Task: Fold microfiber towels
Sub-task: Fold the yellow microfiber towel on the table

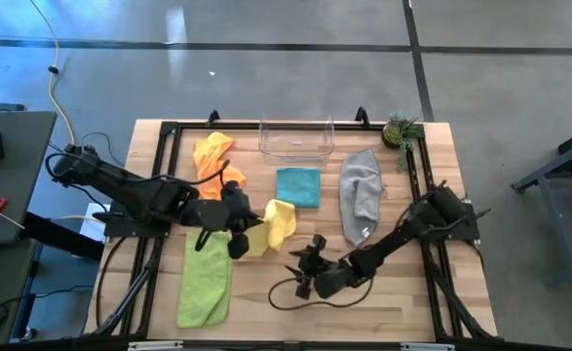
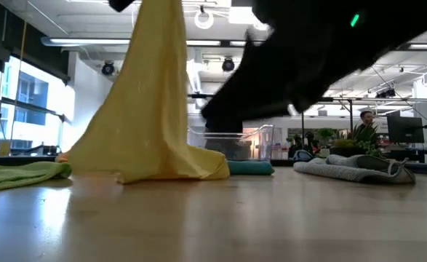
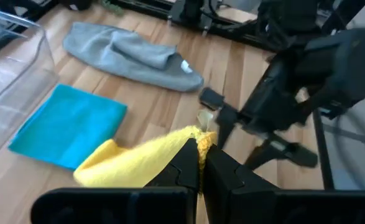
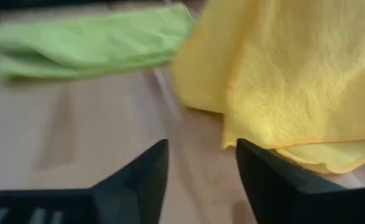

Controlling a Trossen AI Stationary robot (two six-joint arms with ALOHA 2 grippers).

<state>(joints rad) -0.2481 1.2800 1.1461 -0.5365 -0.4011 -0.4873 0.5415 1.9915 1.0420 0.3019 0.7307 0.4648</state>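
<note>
The yellow towel point(image 1: 276, 224) hangs near the table's middle from my left gripper point(image 1: 239, 244), which is shut on its top. My right gripper point(image 4: 201, 163) stands open just right of it point(image 1: 301, 269), low over the wood, with nothing between its fingers. The lime green towel point(image 1: 206, 278) lies folded at the near left. The orange towel point(image 1: 212, 156) lies crumpled at the far left. A teal towel point(image 1: 298, 186) lies folded flat in front of the bin, and the grey towel point(image 1: 361, 195) lies bunched to its right. My left gripper pinches a bunched edge of the yellow towel point(image 3: 201, 138) between its two shut fingers point(image 3: 185, 163), slanting down from the table's left. The towel hangs below the fingers as a slack cone point(image 2: 155, 87), and its lower end point(image 2: 173, 166) rests on the table.
A clear plastic bin point(image 1: 296, 138) stands at the far middle, and a small potted plant point(image 1: 400, 130) at the far right corner. A black frame point(image 1: 169, 132) runs round the table's edge. Bare wood point(image 1: 402, 292) lies at the near right.
</note>
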